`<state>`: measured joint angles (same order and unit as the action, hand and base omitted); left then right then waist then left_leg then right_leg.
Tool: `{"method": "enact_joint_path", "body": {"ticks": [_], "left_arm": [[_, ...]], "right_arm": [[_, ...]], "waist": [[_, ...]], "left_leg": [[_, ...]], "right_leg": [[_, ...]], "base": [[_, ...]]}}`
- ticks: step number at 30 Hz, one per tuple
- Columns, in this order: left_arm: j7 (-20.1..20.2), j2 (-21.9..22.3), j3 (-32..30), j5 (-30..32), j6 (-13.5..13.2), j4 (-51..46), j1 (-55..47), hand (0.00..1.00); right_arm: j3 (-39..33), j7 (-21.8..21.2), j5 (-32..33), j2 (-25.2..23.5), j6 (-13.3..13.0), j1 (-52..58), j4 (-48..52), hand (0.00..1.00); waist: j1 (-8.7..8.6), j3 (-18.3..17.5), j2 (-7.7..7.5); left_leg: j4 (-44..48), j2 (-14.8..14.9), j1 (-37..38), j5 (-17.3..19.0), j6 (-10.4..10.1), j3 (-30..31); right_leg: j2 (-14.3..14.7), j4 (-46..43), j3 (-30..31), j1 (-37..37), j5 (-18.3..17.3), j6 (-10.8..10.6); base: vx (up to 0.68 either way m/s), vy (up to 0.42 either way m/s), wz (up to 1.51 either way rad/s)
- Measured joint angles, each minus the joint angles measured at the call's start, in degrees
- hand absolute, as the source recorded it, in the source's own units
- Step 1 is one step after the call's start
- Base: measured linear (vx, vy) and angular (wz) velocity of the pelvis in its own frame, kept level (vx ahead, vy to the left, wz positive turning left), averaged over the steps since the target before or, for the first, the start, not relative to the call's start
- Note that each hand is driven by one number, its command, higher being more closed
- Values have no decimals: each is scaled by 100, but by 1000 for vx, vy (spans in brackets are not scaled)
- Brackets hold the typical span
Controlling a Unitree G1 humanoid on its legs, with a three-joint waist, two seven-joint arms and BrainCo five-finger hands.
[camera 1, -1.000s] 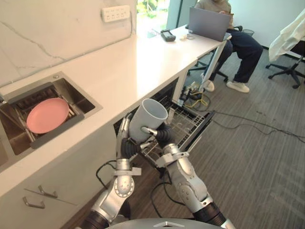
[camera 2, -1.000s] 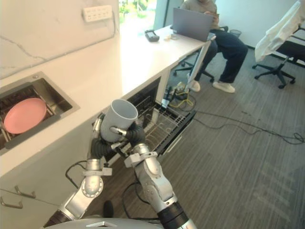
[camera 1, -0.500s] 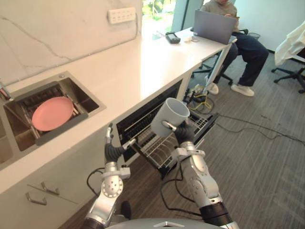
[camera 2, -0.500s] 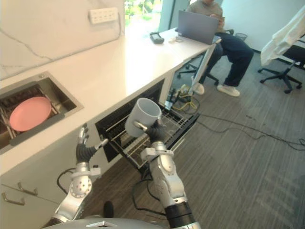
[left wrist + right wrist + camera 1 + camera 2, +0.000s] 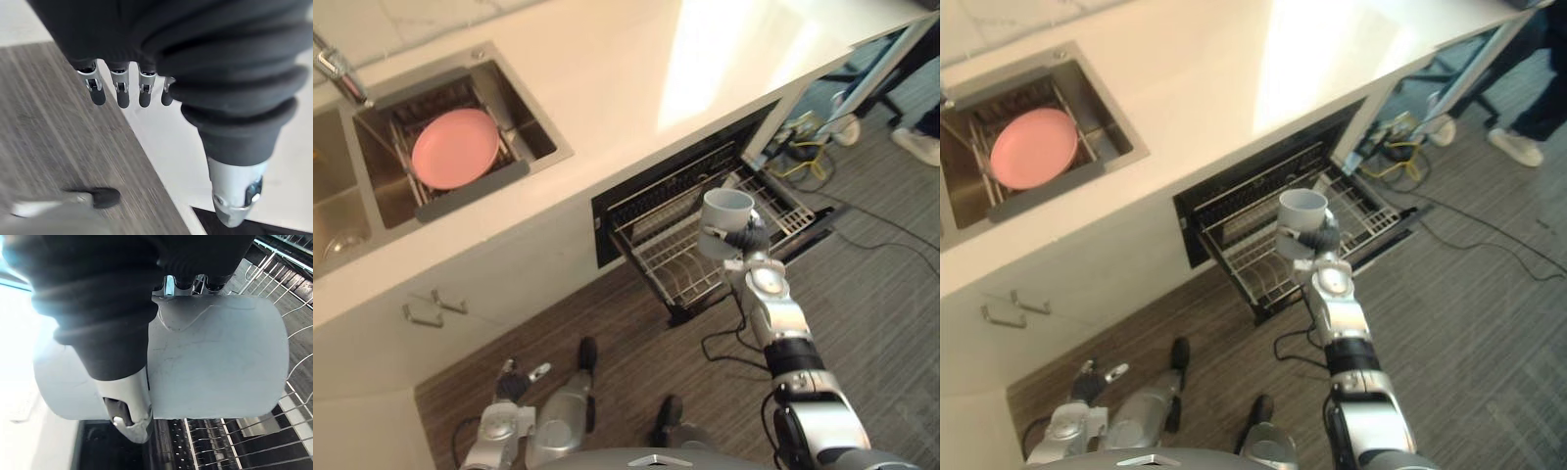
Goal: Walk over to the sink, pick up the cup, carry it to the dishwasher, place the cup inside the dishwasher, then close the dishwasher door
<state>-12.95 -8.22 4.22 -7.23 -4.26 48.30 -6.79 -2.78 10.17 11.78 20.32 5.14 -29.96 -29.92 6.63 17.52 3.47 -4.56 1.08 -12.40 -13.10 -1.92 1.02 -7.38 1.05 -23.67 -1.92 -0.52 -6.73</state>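
Note:
The pale grey cup (image 5: 726, 211) stands upright in my right hand (image 5: 748, 238), whose fingers and thumb are curled round it. That arm reaches out from the lower right and holds the cup over the pulled-out wire rack (image 5: 658, 257) of the open dishwasher, clear of the wires. From the right wrist, the cup (image 5: 220, 362) has rack wires (image 5: 296, 298) behind it. My left hand (image 5: 515, 379) hangs low at the lower left over the floor. In its wrist view the fingers (image 5: 121, 93) are straight and hold nothing.
A sink (image 5: 536, 137) in the white counter (image 5: 636, 69) holds a pink plate (image 5: 456, 147), with a tap (image 5: 337, 73) beside it. Cabinet handles (image 5: 433, 305) sit below the sink. Cables (image 5: 801, 149) and a person's shoe (image 5: 920, 147) lie at the far right.
The camera now looks more steeply down. My right arm has stretched out, carrying the cup from chest height to over the rack. My left hand has dropped low toward the floor.

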Motion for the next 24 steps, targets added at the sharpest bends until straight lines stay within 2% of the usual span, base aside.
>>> {"method": "enact_joint_path", "body": {"ticks": [2,4,6,11,16,17,20,24], "left_arm": [[-199,6,-35,248,88,150,-122,0],[-306,53,-20,495,183,221,-203,0],[-305,98,-1,511,226,224,-178,0],[-286,318,166,387,256,261,-72,0],[-190,392,349,211,52,279,75,0],[-164,394,443,123,-64,254,94,0],[-121,383,551,-28,-205,179,147,0],[-53,358,716,-69,-229,170,209,0]], "right_arm": [[77,-211,-49,285,102,-432,-463,100],[305,-524,-59,715,156,-1053,-1177,100],[438,-725,-91,896,245,-1455,-1653,100],[497,-1195,-338,925,404,-1941,-2569,100],[551,-1510,-723,947,569,-2293,-3118,100],[550,-1539,-766,946,605,-2314,-3151,0],[530,-1574,-768,950,647,-2488,-3191,0],[443,-1601,-773,965,629,-2561,-3213,0]], "waist": [[37,216,64],[199,461,185],[293,618,305],[518,729,559],[689,803,769],[689,814,837],[757,824,893],[776,847,946]], "left_leg": [[1,-30,-127,-41,29,85],[4,-48,-324,-87,72,155],[5,-82,-395,-164,132,217],[6,-186,-474,-164,131,443],[6,-222,-675,-177,113,587],[6,-252,-678,-180,109,674],[5,-258,-765,-200,80,734],[5,-258,-782,-224,36,856]], "right_leg": [[-2,23,-114,65,-1,-12],[-10,-43,-180,224,22,-70],[-39,-122,-234,304,-30,-100],[-194,-538,-389,482,-335,-144],[-332,-1116,-464,840,-656,-134],[-369,-1221,-529,856,-734,-131],[-440,-1541,-551,1042,-932,-105],[-474,-1783,-658,1104,-1109,-73]], "base": [[48,-22,22],[72,-21,12],[88,-31,18],[77,-38,19],[29,-22,14],[8,-31,24],[-8,-48,13],[0,-81,17]]}}
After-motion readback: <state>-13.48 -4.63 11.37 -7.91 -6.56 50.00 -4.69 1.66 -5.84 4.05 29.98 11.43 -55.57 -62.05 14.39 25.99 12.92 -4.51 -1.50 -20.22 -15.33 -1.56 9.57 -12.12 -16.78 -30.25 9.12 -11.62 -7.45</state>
